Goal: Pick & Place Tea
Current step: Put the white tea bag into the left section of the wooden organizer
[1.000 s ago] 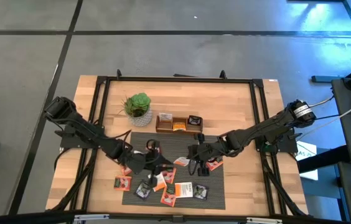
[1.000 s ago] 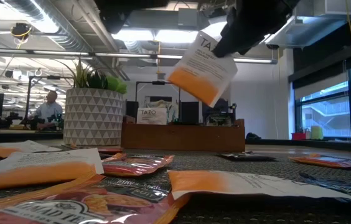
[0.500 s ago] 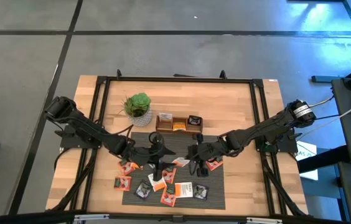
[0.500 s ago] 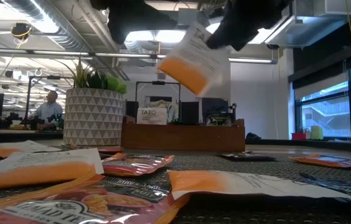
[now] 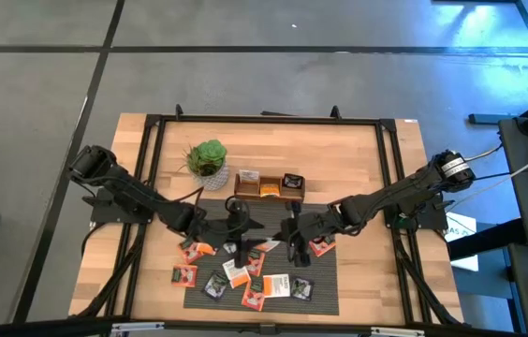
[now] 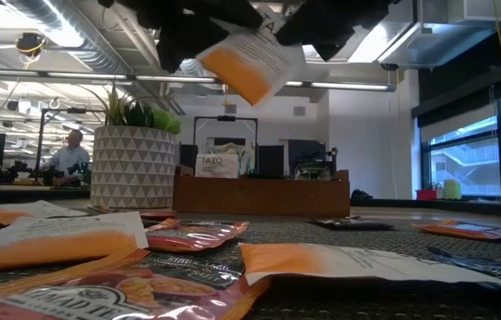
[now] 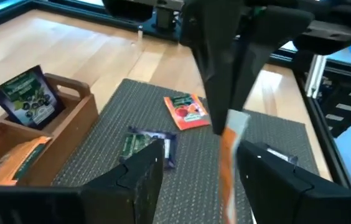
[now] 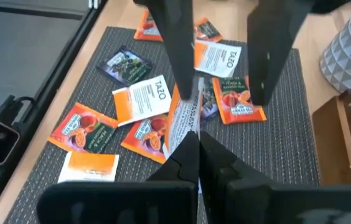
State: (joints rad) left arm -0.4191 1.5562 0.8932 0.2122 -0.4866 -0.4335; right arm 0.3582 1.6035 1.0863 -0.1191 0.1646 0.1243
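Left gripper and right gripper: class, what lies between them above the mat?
A white-and-orange tea sachet, pinched by the right gripper, hangs inside the open left gripper; the left wrist view shows it edge-on.

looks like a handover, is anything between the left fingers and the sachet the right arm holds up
Nothing visible. The right gripper pinches the white-and-orange sachet above the mat. The left gripper stands open on either side of that sachet's edge, with only air between. The wooden tray and the plant sit farther back.
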